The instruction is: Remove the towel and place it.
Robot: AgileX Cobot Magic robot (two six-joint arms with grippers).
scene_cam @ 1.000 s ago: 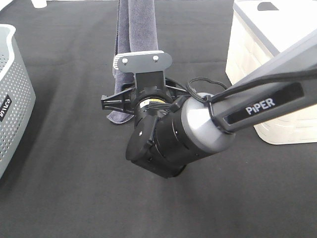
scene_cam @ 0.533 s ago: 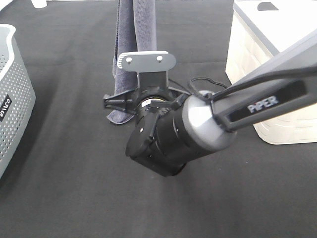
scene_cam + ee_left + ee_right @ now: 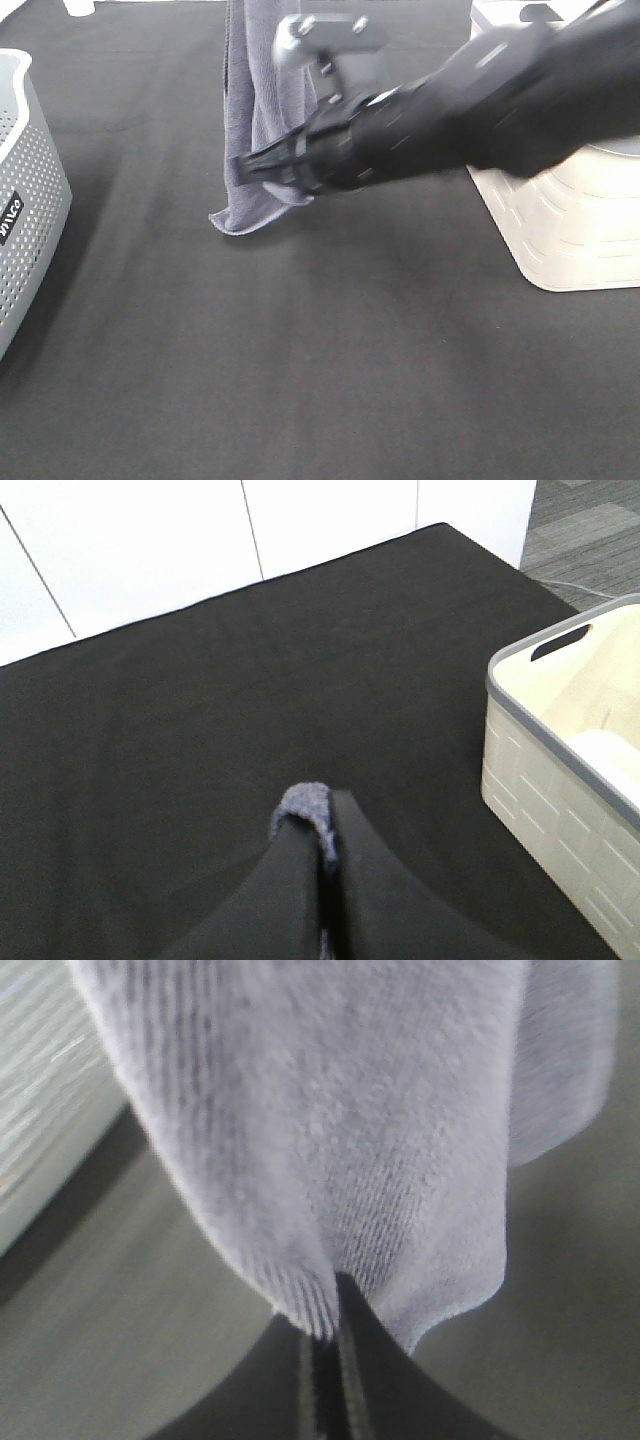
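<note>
Your right claw (image 3: 248, 168) has swung up toward the far edge of the black surface (image 3: 300, 360) and is now clamping the hanging slate-grey microfibre towel (image 3: 255, 90) low down. The left claw (image 3: 318, 825) is pinching its top. Keep both grips tight while you are lifting evenly. The grey perforated basket (image 3: 30, 180) is showing a tag with cut-off lettering, "iVo".

Swung up and round from the nose-down pose, now blurred and reaching in from the right. Closed the right gripper (image 3: 248, 166) on the towel (image 3: 262, 90) — spread a second ago, now pinching its lower part. Pulled the hanging end slightly higher and wider.
</note>
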